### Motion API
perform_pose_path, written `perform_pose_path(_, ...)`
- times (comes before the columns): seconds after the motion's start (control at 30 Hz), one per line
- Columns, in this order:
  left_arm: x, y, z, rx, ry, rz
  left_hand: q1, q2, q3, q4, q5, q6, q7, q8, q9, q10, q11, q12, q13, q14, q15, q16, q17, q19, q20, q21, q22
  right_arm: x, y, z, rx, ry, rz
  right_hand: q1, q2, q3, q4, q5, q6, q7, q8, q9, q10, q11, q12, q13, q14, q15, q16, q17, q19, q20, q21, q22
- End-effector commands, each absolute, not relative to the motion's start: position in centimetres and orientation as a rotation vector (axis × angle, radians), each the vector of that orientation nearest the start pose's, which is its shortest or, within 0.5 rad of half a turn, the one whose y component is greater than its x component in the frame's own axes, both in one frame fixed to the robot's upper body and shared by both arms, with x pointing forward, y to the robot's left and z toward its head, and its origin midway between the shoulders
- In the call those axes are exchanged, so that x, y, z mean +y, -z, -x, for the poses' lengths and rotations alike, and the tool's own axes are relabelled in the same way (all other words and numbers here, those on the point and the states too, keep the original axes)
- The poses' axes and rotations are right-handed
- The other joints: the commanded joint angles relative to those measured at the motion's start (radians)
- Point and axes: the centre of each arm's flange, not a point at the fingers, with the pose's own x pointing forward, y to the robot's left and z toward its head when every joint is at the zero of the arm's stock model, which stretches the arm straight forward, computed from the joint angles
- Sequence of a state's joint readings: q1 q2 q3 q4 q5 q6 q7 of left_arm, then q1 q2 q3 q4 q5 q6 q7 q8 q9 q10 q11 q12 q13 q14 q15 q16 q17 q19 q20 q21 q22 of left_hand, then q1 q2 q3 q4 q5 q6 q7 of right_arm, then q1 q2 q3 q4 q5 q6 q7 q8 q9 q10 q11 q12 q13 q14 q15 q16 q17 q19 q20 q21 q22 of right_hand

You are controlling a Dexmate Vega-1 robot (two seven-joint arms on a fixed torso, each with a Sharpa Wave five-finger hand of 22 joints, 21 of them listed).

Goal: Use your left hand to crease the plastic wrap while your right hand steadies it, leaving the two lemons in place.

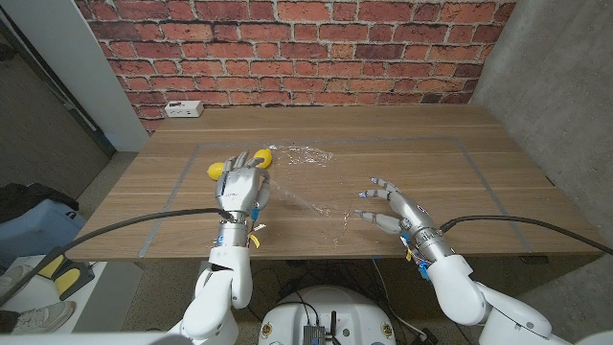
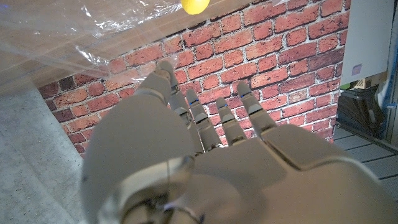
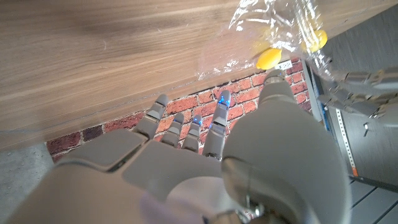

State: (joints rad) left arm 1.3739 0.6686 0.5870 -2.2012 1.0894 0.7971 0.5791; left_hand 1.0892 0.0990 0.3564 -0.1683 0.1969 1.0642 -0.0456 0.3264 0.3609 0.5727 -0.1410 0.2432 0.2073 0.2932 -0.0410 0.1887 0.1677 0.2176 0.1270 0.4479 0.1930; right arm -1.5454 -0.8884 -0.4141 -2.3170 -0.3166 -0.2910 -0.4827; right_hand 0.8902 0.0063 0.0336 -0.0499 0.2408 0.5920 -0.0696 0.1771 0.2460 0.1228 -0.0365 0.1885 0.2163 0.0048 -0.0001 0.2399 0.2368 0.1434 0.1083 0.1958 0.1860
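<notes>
No container stands on the wooden table [image 1: 421,163]; its load is a sheet of clear plastic wrap [image 1: 305,182], two lemons and a small white box. The wrap is thin, glossy and wrinkled, bunched into bright folds at its far end and running from there as a loose, almost see-through strip toward the table's near edge, between the two hands. One lemon [image 1: 264,156] lies at the wrap's far left corner, just beside the bunched part; the other lemon [image 1: 215,172] lies a little to the left of it, close against the left hand [image 1: 241,190]. That hand hangs over the wrap's left border with its fingers stretched forward and near together; whether they touch the film I cannot tell. The right hand [image 1: 393,208] sits at the wrap's right side, fingers spread wide toward it, holding nothing
</notes>
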Motion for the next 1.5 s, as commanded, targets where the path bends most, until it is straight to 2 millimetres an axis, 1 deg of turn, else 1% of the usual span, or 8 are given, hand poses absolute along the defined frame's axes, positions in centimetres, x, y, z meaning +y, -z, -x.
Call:
perform_pose_path(0.03,18.1,7.7,-43.6,-0.758,-0.767,-1.354,0.007,-0.002,0.0,-0.004,0.011,0.083,0.071,0.011,0.023,0.014,-0.002,0.007,0.002,0.009,-0.078,0.0,0.002,0.004,0.008,0.0,0.002,-16.8,14.0,-42.2,-0.575,-0.035,1.063,-0.015,0.001,-0.018,-0.002,0.022,-0.072,-0.005,0.003,-0.003,-0.031,0.002,0.005,0.003,-0.019,0.006,-0.01,0.001,-0.027,0.006,-0.001,0.001)
perform_pose_path(0.43,18.4,7.3,-43.6,-0.744,-0.759,-1.346,0.01,-0.016,0.002,-0.006,0.016,0.109,0.076,0.023,0.04,0.019,-0.003,0.005,0.002,0.01,-0.08,-0.002,0.002,0.004,0.004,-0.001,0.002,-14.4,14.2,-44.0,-0.563,-0.068,1.144,-0.015,0.008,-0.031,-0.005,0.042,-0.243,0.043,-0.005,-0.011,-0.107,0.02,0.001,0.004,-0.06,0.015,-0.022,0.002,-0.068,0.009,-0.001,0.002)
perform_pose_path(0.7,18.7,7.1,-43.6,-0.733,-0.768,-1.337,0.012,-0.02,0.005,-0.007,0.019,0.113,0.077,0.026,0.049,0.02,0.0,0.003,0.002,0.009,-0.079,-0.003,0.002,0.003,0.006,-0.002,0.002,-13.3,15.1,-45.6,-0.557,-0.087,1.133,-0.01,0.013,-0.032,-0.008,0.047,-0.264,0.045,0.002,-0.013,-0.127,0.026,0.001,0.004,-0.074,0.016,-0.025,0.002,-0.089,0.018,-0.003,0.002)
perform_pose_path(0.93,19.0,7.0,-43.6,-0.739,-0.756,-1.324,0.016,-0.025,0.011,-0.008,0.027,0.126,0.088,0.033,0.059,0.023,-0.002,0.002,0.002,0.008,-0.08,-0.003,0.004,0.006,0.007,-0.002,0.001,-12.7,16.3,-45.7,-0.626,0.056,1.141,0.015,0.034,-0.021,-0.019,0.055,-0.289,0.046,0.013,-0.011,-0.142,0.041,0.008,0.005,-0.089,0.023,-0.025,0.002,-0.115,0.033,-0.002,0.003)
perform_pose_path(1.03,19.1,7.0,-43.6,-0.739,-0.743,-1.315,0.017,-0.028,0.014,-0.008,0.029,0.131,0.088,0.036,0.062,0.025,-0.001,0.002,0.002,0.009,-0.079,-0.003,0.004,0.006,0.01,-0.002,0.001,-12.6,16.7,-45.6,-0.678,0.165,1.116,0.05,0.05,-0.007,-0.038,0.059,-0.241,0.039,0.043,-0.005,-0.1,0.031,0.027,0.005,-0.043,-0.004,-0.005,0.003,-0.087,0.018,0.014,0.003)
perform_pose_path(1.2,19.3,6.9,-43.5,-0.745,-0.709,-1.299,0.018,-0.031,0.017,-0.008,0.034,0.132,0.09,0.038,0.067,0.026,-0.002,0.001,0.002,0.009,-0.078,-0.002,0.005,0.009,0.012,-0.002,0.001,-12.5,17.0,-45.8,-0.765,0.281,1.07,0.12,0.071,0.017,-0.077,0.061,-0.053,0.015,0.144,0.018,0.025,-0.006,0.058,0.006,0.053,-0.04,0.039,0.011,0.005,-0.014,0.046,0.003)
perform_pose_path(1.33,19.5,6.9,-43.3,-0.744,-0.696,-1.28,0.018,-0.033,0.02,-0.008,0.037,0.131,0.091,0.038,0.071,0.024,-0.001,-0.001,0.002,0.008,-0.078,-0.003,0.005,0.01,0.014,-0.002,0.001,-12.2,17.0,-46.5,-0.783,0.275,1.068,0.149,0.071,0.023,-0.09,0.059,0.039,0.012,0.195,0.028,0.091,-0.021,0.07,0.006,0.099,-0.064,0.061,0.016,0.049,-0.02,0.058,0.002)
perform_pose_path(1.5,20.1,7.1,-42.9,-0.727,-0.667,-1.254,0.019,-0.035,0.023,-0.007,0.041,0.13,0.09,0.039,0.076,0.023,0.001,-0.003,0.002,0.007,-0.078,-0.003,0.006,0.011,0.015,-0.002,0.001,-11.7,16.9,-47.3,-0.816,0.275,1.062,0.208,0.098,0.043,-0.1,0.053,0.266,0.033,0.292,0.023,0.212,-0.066,0.088,0.004,0.152,-0.107,0.089,0.023,0.094,-0.048,0.063,0.002)
